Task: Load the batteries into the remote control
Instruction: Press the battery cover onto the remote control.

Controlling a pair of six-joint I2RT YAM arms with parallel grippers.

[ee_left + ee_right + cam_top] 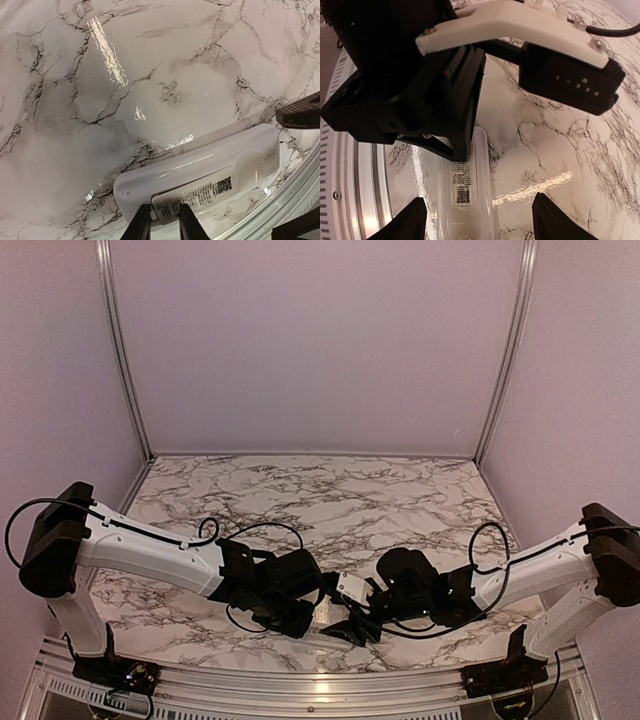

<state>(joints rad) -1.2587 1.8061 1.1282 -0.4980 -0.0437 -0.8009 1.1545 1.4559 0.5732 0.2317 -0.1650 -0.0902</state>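
On the marble table point(300, 490), our left tool point(161, 225) clamps the remote control point(200, 170); our right tool point(480, 220) is closing.

White arm links point(150, 552), black joints and grippers, looping black cables point(250, 532)

Both arms low and converging, left gripper point(160, 222) jaws narrow, right gripper point(479, 220) jaws wide.

The remote control point(210, 170) runs under the left hand point(165, 220), its near end cut off at the frame's bottom edge. From above, both hands' fingertips are lost in dark clutter, and the label print is too small to read.
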